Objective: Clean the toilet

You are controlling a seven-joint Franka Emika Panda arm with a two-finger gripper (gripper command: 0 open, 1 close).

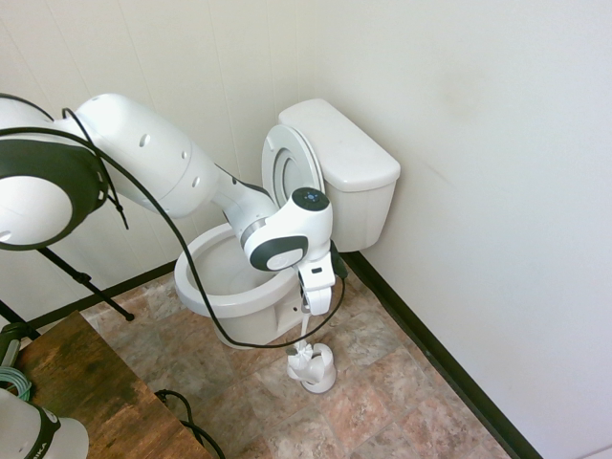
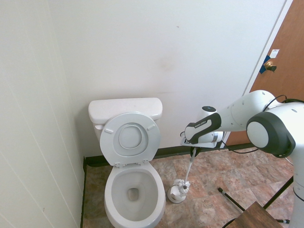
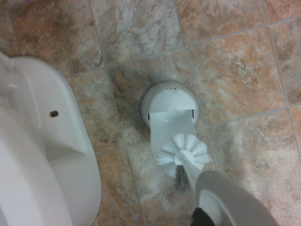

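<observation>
The toilet (image 2: pixel 134 190) stands against the back wall, its white bowl (image 1: pixel 222 275) open and its seat and lid (image 2: pixel 131 138) tipped up against the tank (image 1: pixel 349 163). My gripper (image 1: pixel 312 306) hangs to the side of the bowl, shut on the thin white handle (image 2: pixel 189 166) of a toilet brush. The brush hangs nearly upright. Its bristle head (image 3: pixel 182 151) sits just over the small white brush holder (image 3: pixel 169 101) on the floor, slightly off its centre. Whether the bristles touch the holder I cannot tell. The toilet's base (image 3: pixel 47 155) lies close beside the holder.
Brown stone-pattern floor tiles (image 3: pixel 235 70) surround the holder. The side wall with a dark baseboard (image 1: pixel 440 359) runs close behind the brush. A wooden surface (image 1: pixel 86 387) sits at the near left, and a brown door (image 2: pixel 280 57) stands at the far right.
</observation>
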